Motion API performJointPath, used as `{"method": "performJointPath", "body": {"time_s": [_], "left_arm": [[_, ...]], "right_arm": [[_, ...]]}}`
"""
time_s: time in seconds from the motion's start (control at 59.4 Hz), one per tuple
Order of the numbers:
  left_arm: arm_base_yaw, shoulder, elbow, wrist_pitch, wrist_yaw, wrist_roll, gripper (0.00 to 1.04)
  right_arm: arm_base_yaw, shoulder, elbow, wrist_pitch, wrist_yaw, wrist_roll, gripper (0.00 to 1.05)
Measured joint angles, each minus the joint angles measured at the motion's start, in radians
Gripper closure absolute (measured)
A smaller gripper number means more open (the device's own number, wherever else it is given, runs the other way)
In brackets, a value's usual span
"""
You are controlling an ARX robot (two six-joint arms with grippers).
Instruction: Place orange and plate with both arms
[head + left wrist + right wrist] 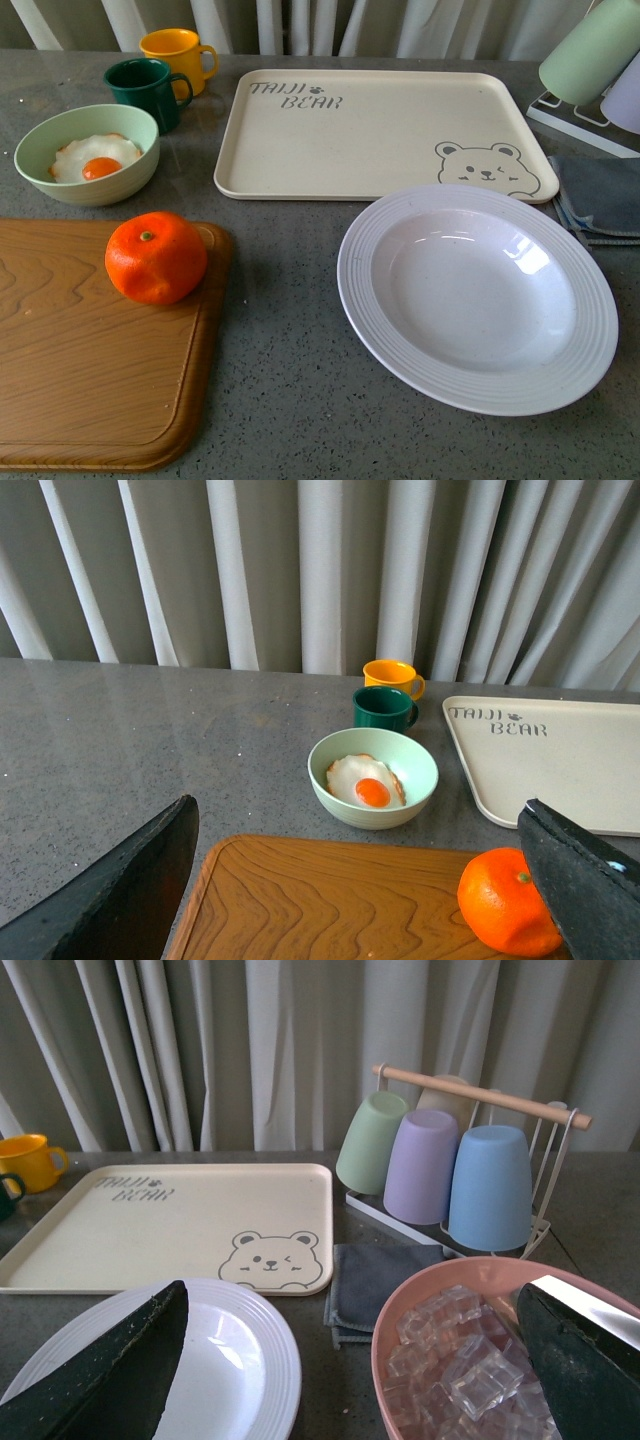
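Left wrist view is showing the left end effector hanging over the cutting board, its two dark fingers spread wide and gripping nothing. The orange is sitting on the wood close to one finger rather than centred between the two.

In the front view neither arm is appearing. The orange is resting near the far right corner of the cutting board, stem spot up, apart from the pale green bowl holding a fried egg.

As I am judging it, the step in hand is the approach, since nothing is being grasped yet. The left arm should be shifting sideways until the fruit is lying midway between the fingers. It should then be lowering so both pads are meeting the fruit at its widest girth together. A round fruit is likely to roll if one pad is touching first.

Moving right, the plate is lying flat on the worktop, just in front of the bear tray.

The right end effector is likewise gaping open and empty. The plate is showing past one finger and a pink bowl of ice cubes past the other. The right arm should be pinching the ridged rim squarely, because glossy ware is probably slipping easily, and keeping clear of the ice.
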Motion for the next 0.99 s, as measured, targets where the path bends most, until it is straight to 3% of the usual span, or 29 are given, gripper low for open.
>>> {"method": "performJointPath", "body": {"time_s": [0.994], "left_arm": [[0.002, 0.005, 0.003, -0.007, 0.003, -0.003, 0.09]], "right_arm": [[0.000, 0.000, 0.000, 0.000, 0.000, 0.000, 0.09]]}}
